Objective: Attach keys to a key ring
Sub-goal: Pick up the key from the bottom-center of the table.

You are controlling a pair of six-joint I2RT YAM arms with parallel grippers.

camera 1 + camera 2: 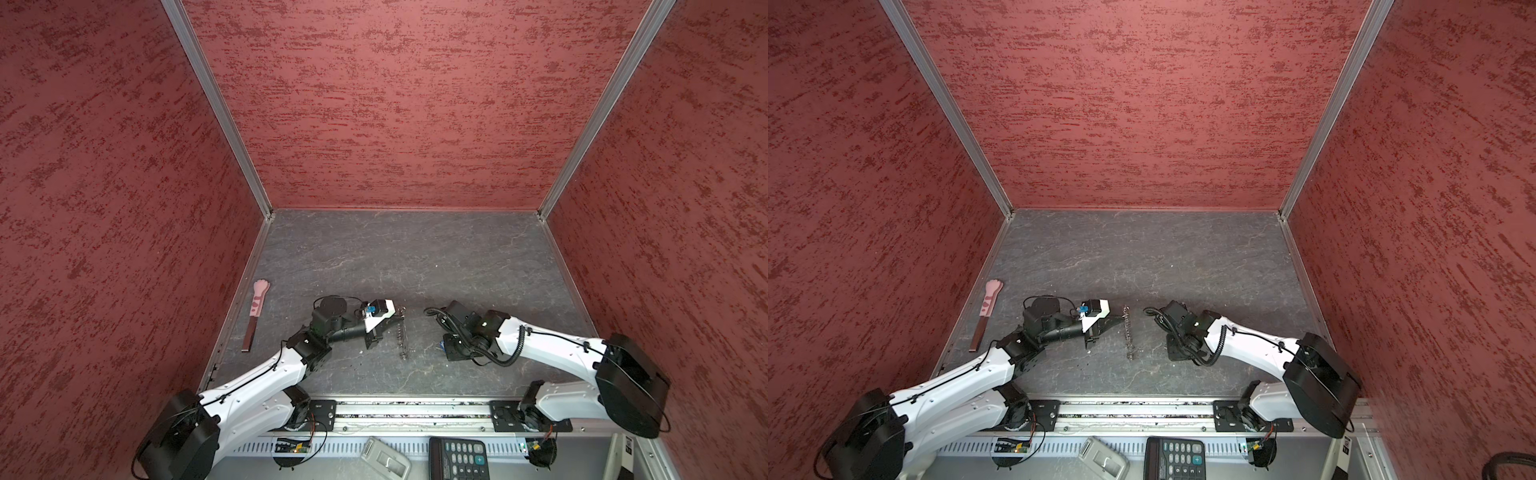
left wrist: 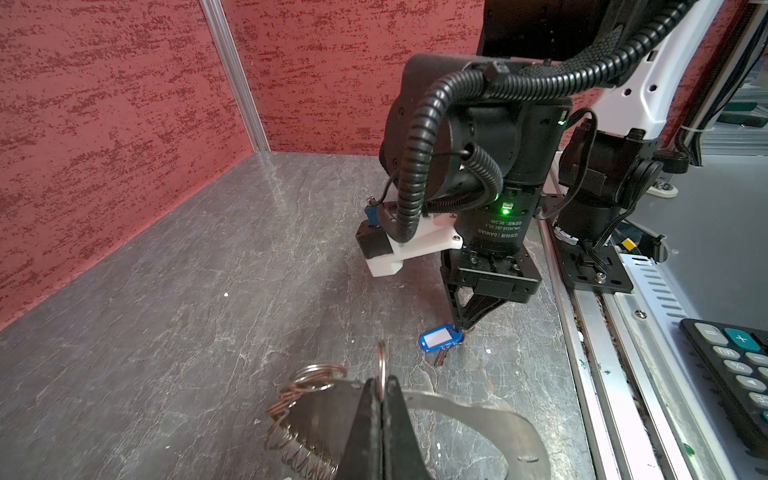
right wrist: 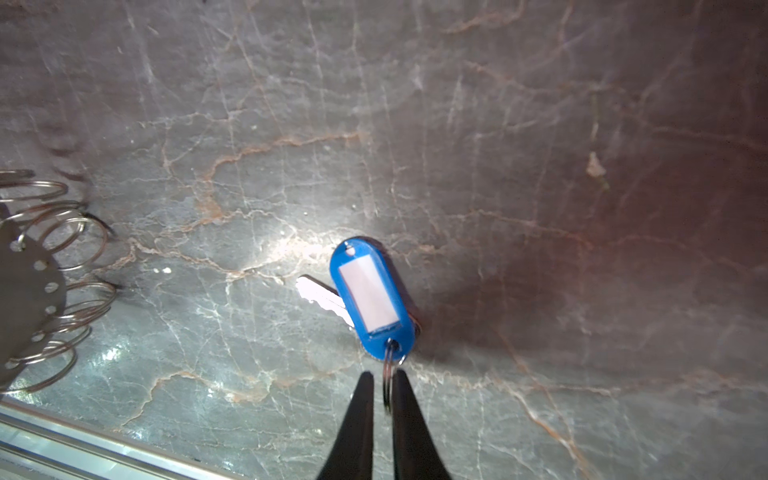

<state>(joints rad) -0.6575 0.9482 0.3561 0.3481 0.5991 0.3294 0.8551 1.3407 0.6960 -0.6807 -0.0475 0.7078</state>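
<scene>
left gripper (image 2: 381,384) pinches key ring (image 2: 465,411) | right gripper (image 3: 382,376) almost pressed on tag's (image 3: 370,291) loop (image 3: 388,365), hold unsure | risk: thin loop slips; tag drops

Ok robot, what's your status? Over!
Left gripper shut on key ring, by one silver loop. Right gripper straddles small ring of blue key tag, jaws nearly shut, grip unclear. Pink paw stick aside, nothing blocking.

1. The key ring (image 1: 402,336) is at the table's (image 1: 415,257) front middle
2. The keys (image 3: 370,295) lie right of it, apart
3. The paw stick (image 1: 255,311) lies far left
4. The calculator (image 1: 461,455) sits before the table
</scene>
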